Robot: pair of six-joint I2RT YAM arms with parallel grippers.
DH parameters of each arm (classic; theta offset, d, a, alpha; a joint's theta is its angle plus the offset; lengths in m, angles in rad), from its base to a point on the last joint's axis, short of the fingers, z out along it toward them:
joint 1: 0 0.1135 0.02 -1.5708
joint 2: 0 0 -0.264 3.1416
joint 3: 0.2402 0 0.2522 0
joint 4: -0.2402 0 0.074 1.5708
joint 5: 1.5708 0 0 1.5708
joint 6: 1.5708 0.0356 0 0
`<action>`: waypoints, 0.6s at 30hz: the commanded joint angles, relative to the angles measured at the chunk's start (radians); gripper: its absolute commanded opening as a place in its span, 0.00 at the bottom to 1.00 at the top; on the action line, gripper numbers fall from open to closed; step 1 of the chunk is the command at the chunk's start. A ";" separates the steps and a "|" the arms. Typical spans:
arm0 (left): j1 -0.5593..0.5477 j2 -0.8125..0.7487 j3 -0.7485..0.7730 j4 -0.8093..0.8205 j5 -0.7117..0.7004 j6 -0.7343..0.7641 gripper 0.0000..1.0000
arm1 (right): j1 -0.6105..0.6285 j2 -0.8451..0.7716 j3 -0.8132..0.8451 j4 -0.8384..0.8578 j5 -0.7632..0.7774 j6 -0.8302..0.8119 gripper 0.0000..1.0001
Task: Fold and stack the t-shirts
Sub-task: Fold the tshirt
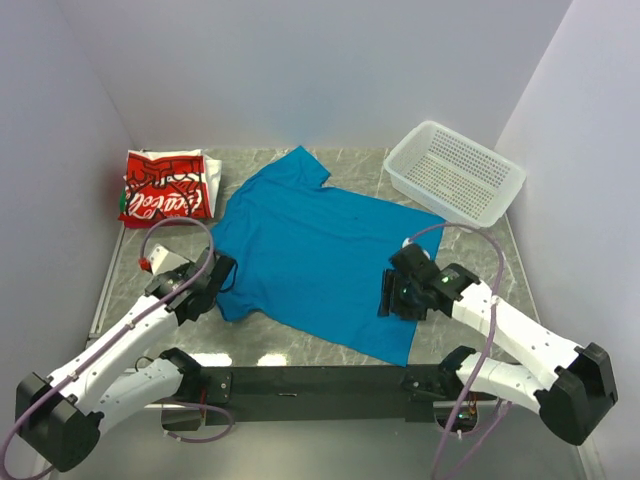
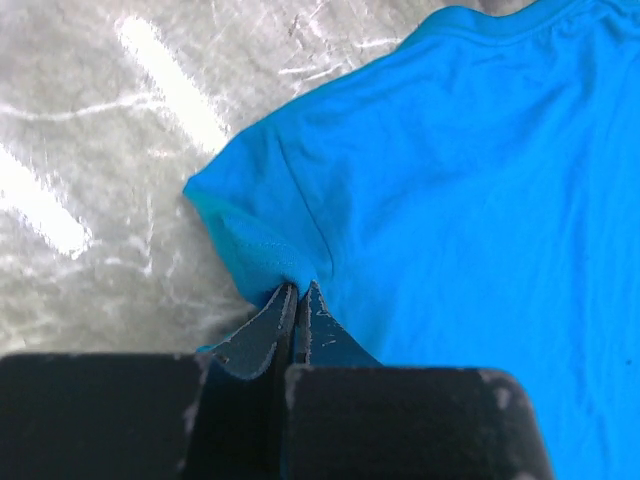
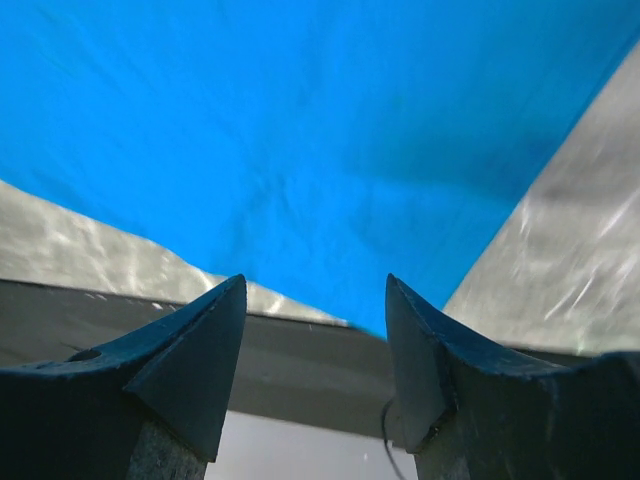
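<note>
One gray table [image 1: 360,165] holds it all. Biggest on it is the blue shirt [image 1: 310,260]. It lies open and flat in the middle, turned at a slant, with one sleeve pointing to the far wall and its bottom edge on the right side. Next is the white basket [image 1: 440,200], at the far right corner, apart from the blue shirt. Then comes the red shirt [image 1: 165,190], folded, with white writing on it. It sits at the far left corner, just beside the blue shirt. Last are the two grippers. The left gripper [image 2: 297,290] is at the near left sleeve. Its fingers are pressed together with the sleeve's edge pinched between them, and the cloth bunches up a bit there. The right gripper [image 3: 315,285] is over the blue shirt's near right part, with its fingers spread wide and nothing between them.
</note>
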 commanded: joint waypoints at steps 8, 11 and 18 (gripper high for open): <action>0.160 -0.011 -0.010 0.236 0.121 0.406 0.00 | 0.246 0.009 -0.107 -0.121 0.071 0.388 0.65; 0.197 0.003 -0.001 0.256 0.151 0.450 0.01 | 0.308 0.003 -0.133 -0.137 0.062 0.468 0.65; 0.230 -0.014 -0.019 0.269 0.204 0.484 0.01 | 0.394 -0.002 -0.172 -0.151 0.040 0.598 0.64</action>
